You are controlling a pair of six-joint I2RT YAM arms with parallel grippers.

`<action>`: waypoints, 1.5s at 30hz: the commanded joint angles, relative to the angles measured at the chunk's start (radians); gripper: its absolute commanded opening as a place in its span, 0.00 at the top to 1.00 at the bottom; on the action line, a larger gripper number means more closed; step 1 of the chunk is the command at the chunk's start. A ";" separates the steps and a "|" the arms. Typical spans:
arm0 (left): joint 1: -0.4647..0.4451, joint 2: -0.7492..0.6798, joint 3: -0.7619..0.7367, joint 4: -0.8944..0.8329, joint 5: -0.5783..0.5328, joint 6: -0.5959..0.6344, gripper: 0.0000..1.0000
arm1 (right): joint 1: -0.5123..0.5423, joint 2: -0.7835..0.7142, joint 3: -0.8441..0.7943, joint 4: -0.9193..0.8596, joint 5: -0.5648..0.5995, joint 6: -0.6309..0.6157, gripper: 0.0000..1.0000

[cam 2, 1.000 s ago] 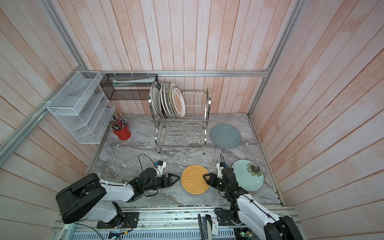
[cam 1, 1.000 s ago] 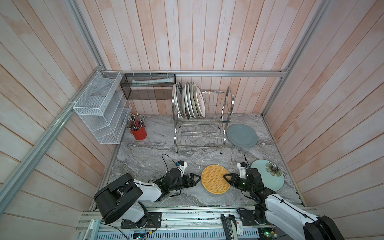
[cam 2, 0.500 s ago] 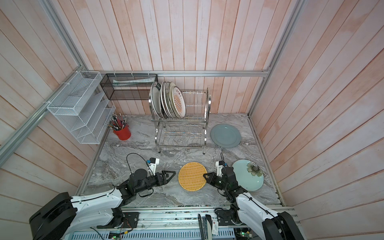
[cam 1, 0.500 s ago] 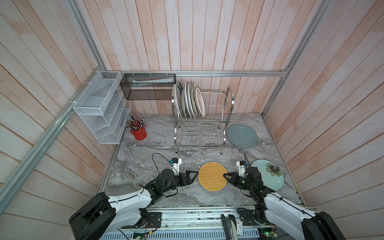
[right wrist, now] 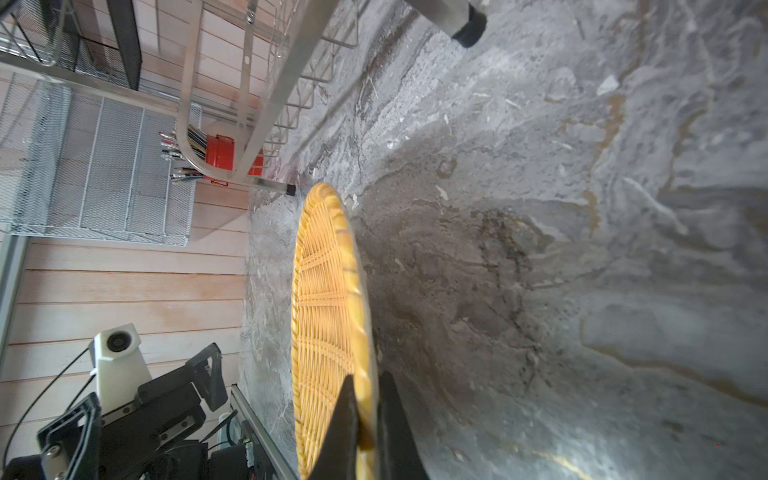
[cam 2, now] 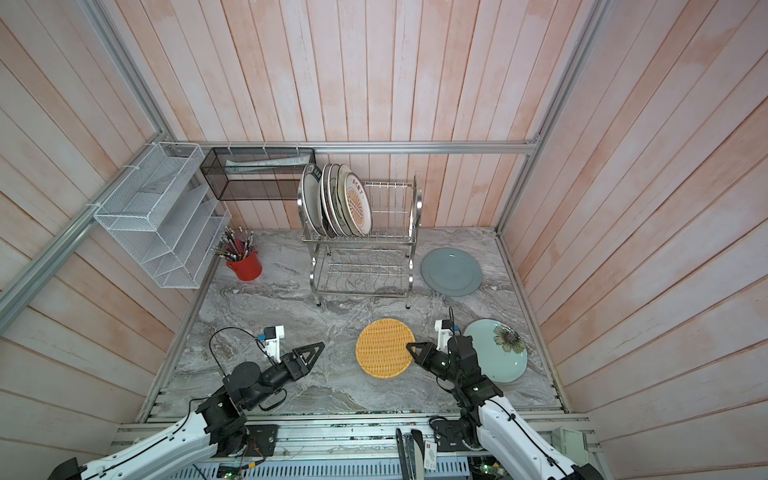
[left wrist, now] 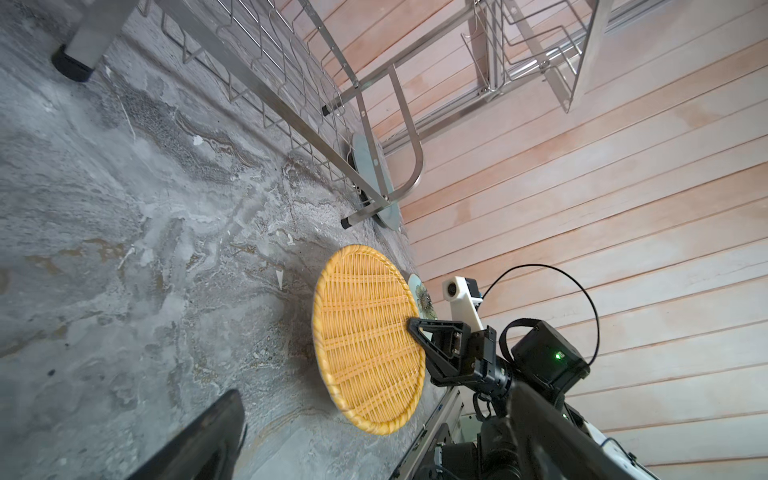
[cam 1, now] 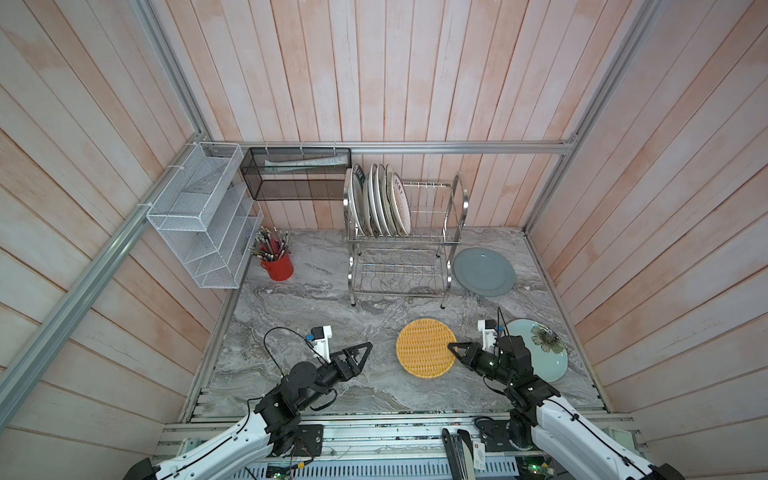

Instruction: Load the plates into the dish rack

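The right gripper (right wrist: pixel 365 386) is pinching the woven plate (cam 1: pixel 424 347) by its rim, jaws shut on it, to tip it upright for slotting. The plate is held up off the table in front of the rack (cam 1: pixel 451 195), clearly tilted. The left gripper (cam 1: pixel 365 355) is idling there too — wide open, empty.

Back ctr: dish rack (cam 1: pixel 428 240), plates (cam 1: pixel 380 199) in top tier; woven plate (cam 1: pixel 422 347) in frt; cup (cam 1: pixel 278 266) to L.

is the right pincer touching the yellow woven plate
Touching: in the right wrist view the right pincer clamps the rim of the yellow woven plate, a jaw on each face.
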 commanded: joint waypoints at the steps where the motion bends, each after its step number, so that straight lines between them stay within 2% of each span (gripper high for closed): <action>1: 0.004 0.008 -0.017 0.024 -0.037 -0.038 0.00 | 0.011 -0.011 0.069 0.031 -0.010 0.051 1.00; 7: 0.001 0.146 -0.015 0.203 -0.038 -0.091 0.00 | 0.049 0.021 0.128 0.092 0.020 0.103 1.00; 10: -0.012 0.252 0.033 0.213 -0.043 -0.099 0.00 | 0.065 0.048 0.137 0.146 0.056 0.149 1.00; 16: -0.109 0.489 0.134 0.351 -0.086 -0.087 0.00 | 0.127 0.112 0.157 0.235 0.139 0.215 1.00; 20: -0.162 0.627 0.192 0.426 -0.079 -0.105 0.05 | 0.151 0.149 0.163 0.280 0.139 0.241 1.00; 25: -0.206 0.738 0.249 0.481 -0.124 -0.152 0.15 | 0.180 0.141 0.153 0.298 0.174 0.267 1.00; 29: -0.224 0.772 0.285 0.475 -0.159 -0.181 0.22 | 0.193 0.108 0.136 0.293 0.206 0.286 1.00; 38: -0.245 0.869 0.334 0.537 -0.205 -0.255 0.56 | 0.208 0.070 0.119 0.284 0.232 0.299 1.00; 41: -0.248 0.902 0.342 0.563 -0.212 -0.273 0.70 | 0.210 0.061 0.116 0.280 0.233 0.302 1.00; 45: -0.251 0.938 0.347 0.595 -0.217 -0.290 0.76 | 0.214 0.054 0.109 0.281 0.233 0.304 1.00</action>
